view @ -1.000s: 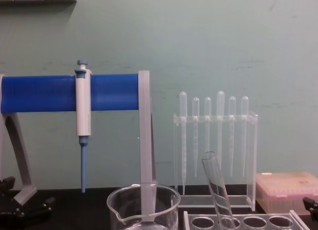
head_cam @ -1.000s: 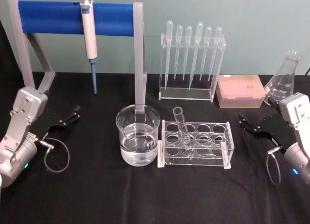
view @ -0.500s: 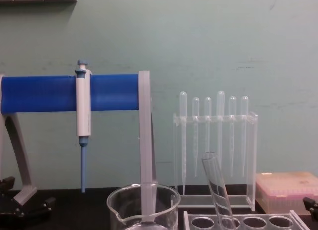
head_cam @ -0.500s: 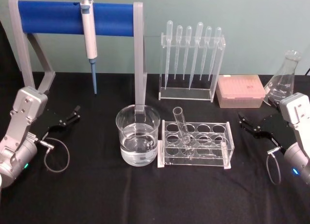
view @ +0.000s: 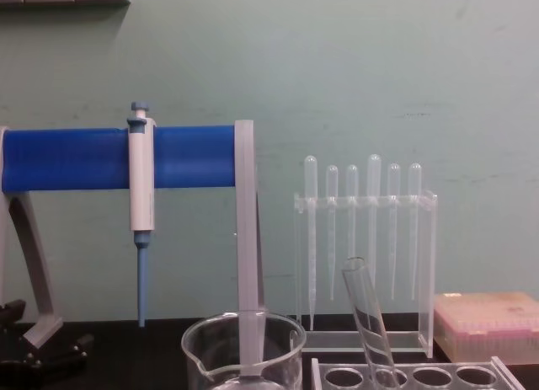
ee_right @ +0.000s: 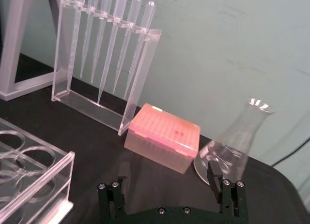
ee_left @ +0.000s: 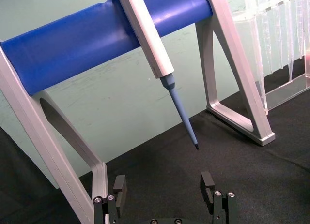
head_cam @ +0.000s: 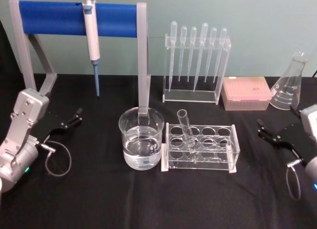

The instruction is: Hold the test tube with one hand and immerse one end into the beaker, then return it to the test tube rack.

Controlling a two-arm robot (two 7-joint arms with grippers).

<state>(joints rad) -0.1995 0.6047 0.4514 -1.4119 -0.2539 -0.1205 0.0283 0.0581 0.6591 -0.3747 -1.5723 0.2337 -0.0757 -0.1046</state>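
Status: left end effector (head_cam: 73,118) has its fingers spread wide, empty, touching nothing, low over the black cloth desk (head_cam: 99,199). The right end effector (head_cam: 266,130) is the same: spread wide, nothing gripped.

The test tube (head_cam: 185,129) stands between the two, well apart from both. It's clear glass, round bottom down in a hole of the clear acrylic rack (head_cam: 233,151), rim tilted toward the left end effector's side.

The beaker (head_cam: 141,140) is just beside the rack on that same side; can't tell if they touch. It's wide clear glass with a spout, clear liquid roughly a third up.

Beyond the left end effector, a white-and-blue micropipette (head_cam: 91,26) hangs off a blue bar (head_cam: 49,17). Beyond the right one are a pink box (head_cam: 246,93) and a conical glass flask (head_cam: 289,85).
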